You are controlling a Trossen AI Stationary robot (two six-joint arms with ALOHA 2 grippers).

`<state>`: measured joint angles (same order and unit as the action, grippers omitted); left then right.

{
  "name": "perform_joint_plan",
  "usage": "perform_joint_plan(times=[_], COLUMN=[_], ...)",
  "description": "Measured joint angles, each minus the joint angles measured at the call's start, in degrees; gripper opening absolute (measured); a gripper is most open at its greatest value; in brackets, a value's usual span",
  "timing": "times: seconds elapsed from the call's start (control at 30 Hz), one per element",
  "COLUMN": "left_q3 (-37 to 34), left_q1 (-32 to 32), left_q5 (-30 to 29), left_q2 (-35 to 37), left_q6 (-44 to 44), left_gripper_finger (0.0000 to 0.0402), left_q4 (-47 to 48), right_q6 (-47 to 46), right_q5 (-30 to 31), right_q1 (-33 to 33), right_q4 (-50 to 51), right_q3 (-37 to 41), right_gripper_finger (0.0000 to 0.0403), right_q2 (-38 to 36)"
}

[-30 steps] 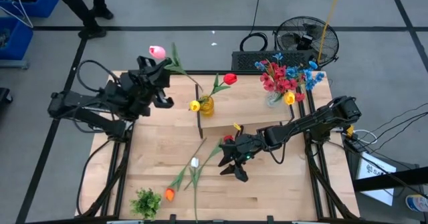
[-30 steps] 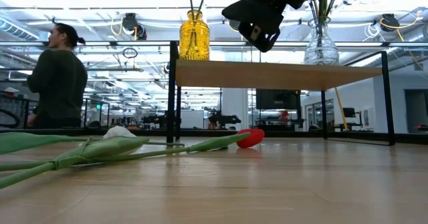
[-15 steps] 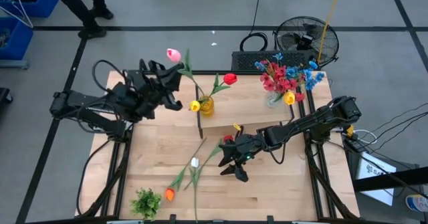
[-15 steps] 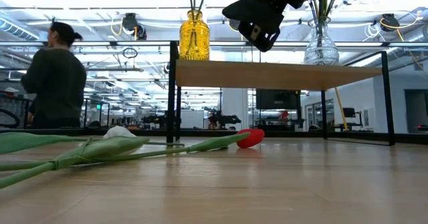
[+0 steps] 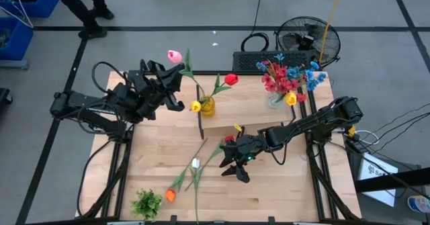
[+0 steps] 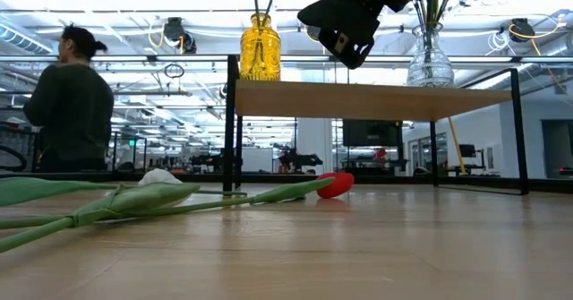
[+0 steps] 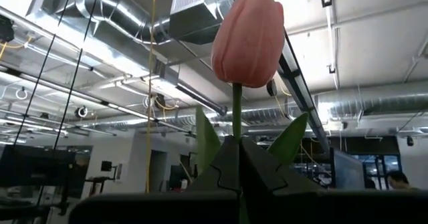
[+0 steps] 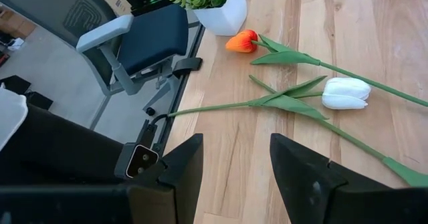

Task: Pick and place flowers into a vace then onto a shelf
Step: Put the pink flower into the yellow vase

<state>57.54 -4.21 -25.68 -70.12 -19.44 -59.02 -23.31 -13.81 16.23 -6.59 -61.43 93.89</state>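
Gripping pink tulip, left hand raised, tilted

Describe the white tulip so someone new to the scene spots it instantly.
Start at the light-wood tabletop and go to its front left part, near the small potted green plant. Three long-stemmed flowers lie flat there, two with stems crossing. The white tulip is the pale bloom between the other two; its neighbour, the orange tulip, lies closer to the plant.
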Motion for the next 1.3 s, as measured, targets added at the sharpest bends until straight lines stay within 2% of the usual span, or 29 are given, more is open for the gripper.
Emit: perform_joint_plan(times=[0.5, 0.93, 1.13, 1.3], left_q3=[0.0, 0.0, 0.0, 0.0], left_q1=[0.0, 0.0, 0.0, 0.0], left_q5=[-4.5, -9.8, -13.8, -16.8], left_q2=[-0.4, -0.4, -0.4, -0.4], left_q6=[4.6, 14.6, 15.2, 12.5], left_gripper_finger=[0.0003, 0.0077, 0.0094, 0.0128], left_q4=[6.7, 32.3, 35.1, 35.2], right_q6=[0.0, 0.0, 0.0, 0.0], right_q5=[0.0, 0.0, 0.0, 0.0], right_q1=[0.0, 0.0, 0.0, 0.0], right_q4=[0.0, 0.0, 0.0, 0.0], right_q3=[0.0, 0.0, 0.0, 0.0], right_gripper_finger=[0.0164, 0.0164, 0.0164, 0.0164], right_q2=[0.0, 0.0, 0.0, 0.0])
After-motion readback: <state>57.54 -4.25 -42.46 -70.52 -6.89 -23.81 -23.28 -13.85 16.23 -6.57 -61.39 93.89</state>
